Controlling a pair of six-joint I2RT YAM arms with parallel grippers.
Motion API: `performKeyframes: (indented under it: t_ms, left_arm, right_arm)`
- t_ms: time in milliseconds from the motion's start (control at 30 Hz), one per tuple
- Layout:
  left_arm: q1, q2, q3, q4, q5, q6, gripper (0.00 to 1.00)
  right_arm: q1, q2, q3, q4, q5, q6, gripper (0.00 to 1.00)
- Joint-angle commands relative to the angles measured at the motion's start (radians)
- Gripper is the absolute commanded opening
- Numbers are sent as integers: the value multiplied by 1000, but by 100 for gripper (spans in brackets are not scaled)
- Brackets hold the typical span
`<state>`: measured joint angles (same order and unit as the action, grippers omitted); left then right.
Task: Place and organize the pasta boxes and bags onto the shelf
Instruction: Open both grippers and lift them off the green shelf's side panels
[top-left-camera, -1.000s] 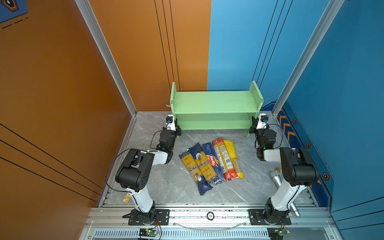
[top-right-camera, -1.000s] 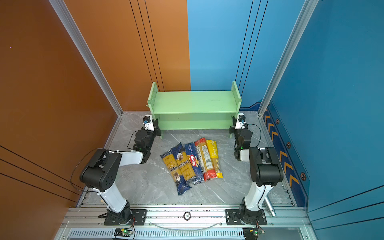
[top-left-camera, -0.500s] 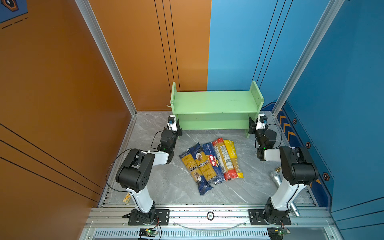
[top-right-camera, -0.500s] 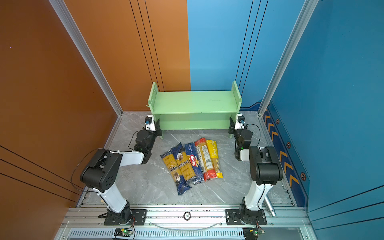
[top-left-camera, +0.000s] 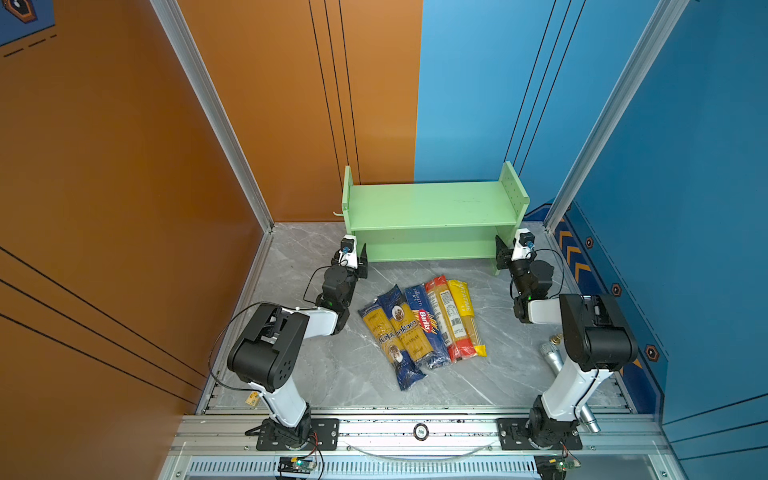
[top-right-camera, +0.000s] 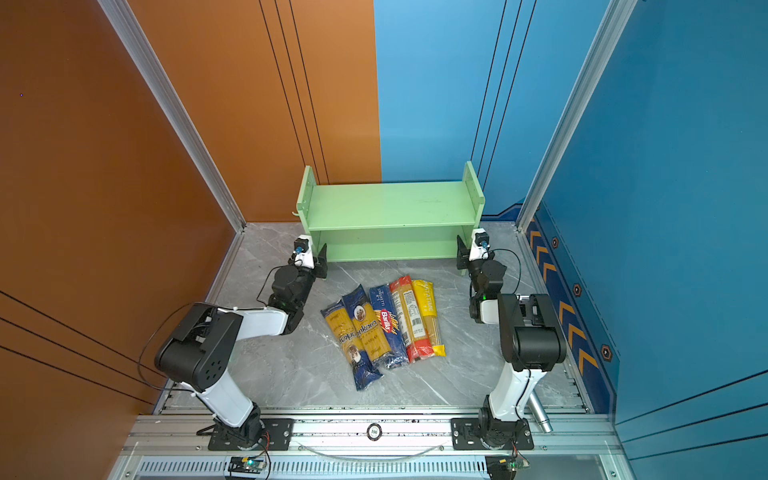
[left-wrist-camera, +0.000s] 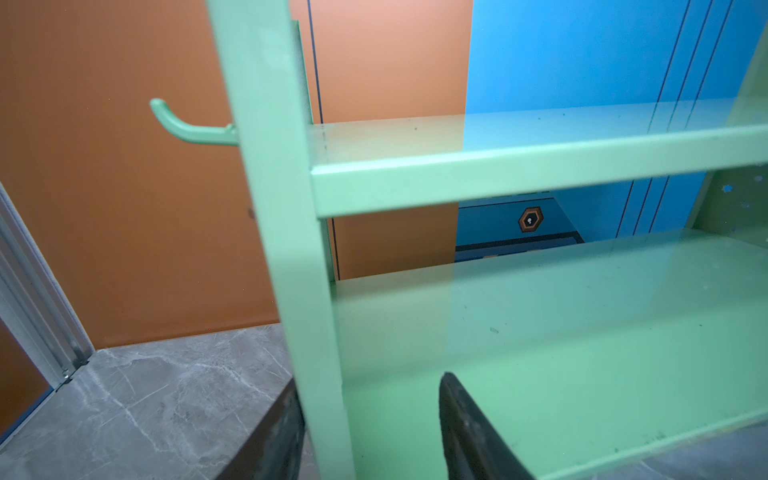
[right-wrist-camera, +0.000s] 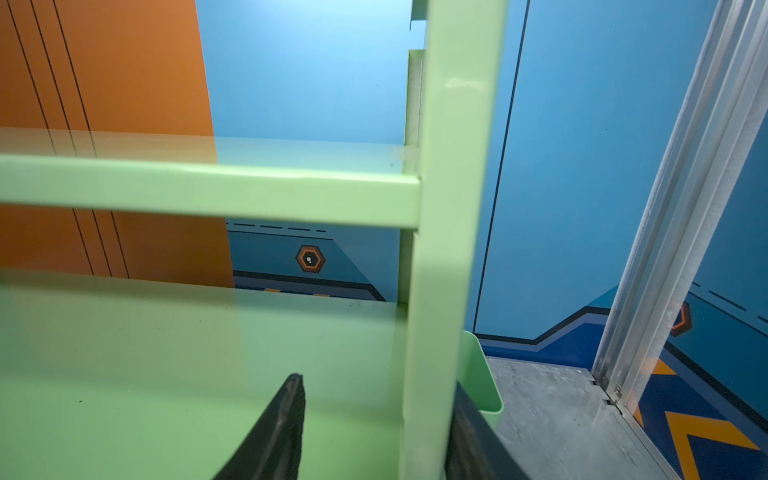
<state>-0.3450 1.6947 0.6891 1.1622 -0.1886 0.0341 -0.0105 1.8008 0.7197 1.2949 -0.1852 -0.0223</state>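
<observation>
**Both claws sitting loose around the shelf's front posts**

Barely anything has moved since a second ago. The green shelf stands in the same spot by the back wall, and the spaghetti packets lie in the same fan.

The left gripper straddles the left front post with its fingers spread, not clamping. One finger sits right beside the post and the other is clear of it, over the lower board. The right gripper mirrors that on the right front post. Neither one holds anything.

The packets are all on the grey marble-look floor between the arms, just in front of the shelf. Lying side by side are a navy-and-yellow portrait packet, its twin, the Barilla packet, the red-ended packet and the yellow-ended packet.

A silver microphone lies by the right arm. The walls are orange on the left and blue on the right.
</observation>
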Motion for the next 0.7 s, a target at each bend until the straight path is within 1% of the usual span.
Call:
performKeyframes:
  t_ms: [0, 233, 333, 400, 500, 667]
  left_arm:
    - [-37, -50, -35, -1, 49, 16, 56]
    - [-41, -98, -81, -2, 7, 31, 70]
    - [-45, -128, -105, -2, 0, 34, 73]
    - [-52, -162, -123, -15, -4, 36, 74]
    - [-61, -221, -142, -73, -23, 38, 75]
    - [-76, -305, -181, -151, -41, 46, 76]
  right_arm:
    - [14, -34, -33, 0, -72, 8, 50]
    - [14, -59, -54, 1, -76, 13, 51]
    - [14, -86, -63, -23, -70, 15, 53]
    - [16, -127, -68, -91, -65, 17, 56]
    - [20, -193, -76, -193, -75, 13, 61]
    - [24, -274, -115, -257, -87, -5, 64]
